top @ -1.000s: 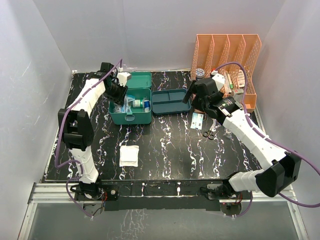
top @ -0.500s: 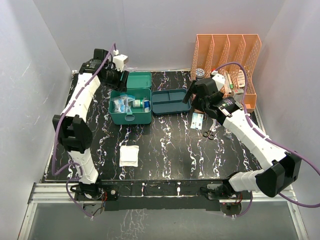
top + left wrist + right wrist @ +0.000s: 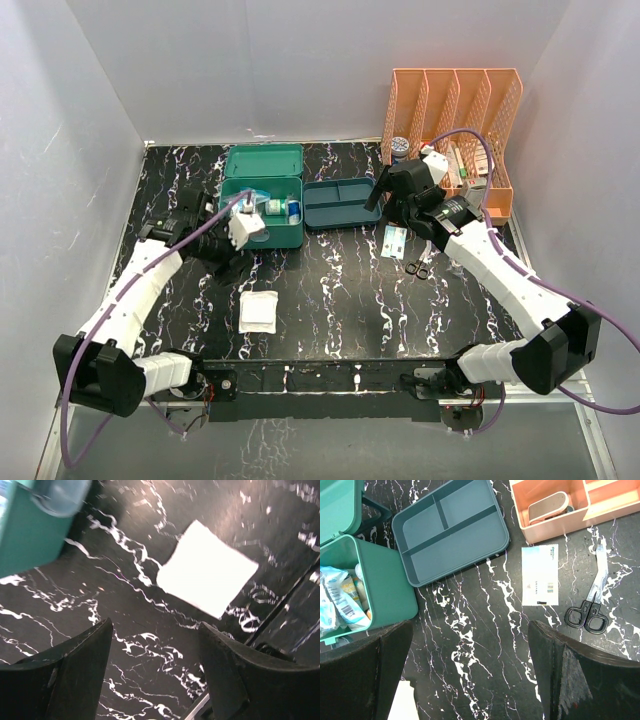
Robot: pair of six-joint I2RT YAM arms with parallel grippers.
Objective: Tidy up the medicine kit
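**A:** Top cam first. Spotting the medicine kit [image 3: 285, 238] at the back left of the table [image 3: 340, 300], open with the lid [image 3: 263, 162] thrown back, packed with pouches and a small bottle. Sits just beside a divided tray [image 3: 343, 200]. Also seeing a white pad [image 3: 259, 311] toward the front, plus a packet [image 3: 395, 240] and scissors [image 3: 420, 265] over by the orange rack [image 3: 450, 100].

**B:** And the arms?

**A:** Got the left gripper [image 3: 233, 262] hanging between kit and pad, and the right gripper [image 3: 378, 192] up over the tray's right end.

**B:** Left wrist cam?

**A:** Kinda blurry tbh. Catches a corner of the kit [image 3: 30, 535] top left and the pad [image 3: 207, 570] dead ahead. Shows the left gripper [image 3: 155, 680] spread wide, nothing in it.

**B:** Right wrist?

**A:** Same deal for the right gripper [image 3: 470, 680]: splayed apart, gripping nothing. Looks straight down on kit [image 3: 390, 590], tray [image 3: 460, 545], packet [image 3: 540, 575], scissors [image 3: 592, 605] and the rack's base [image 3: 555, 527].

**B:** Any guess on handling the kit?

**A:** Guessing rigid plastic, light-ish even loaded, smooth enough to slip. Would pinch a side wall at the rim, or nudge the lid by its free edge. Wouldn't squeeze the soft pouches [image 3: 340, 600].
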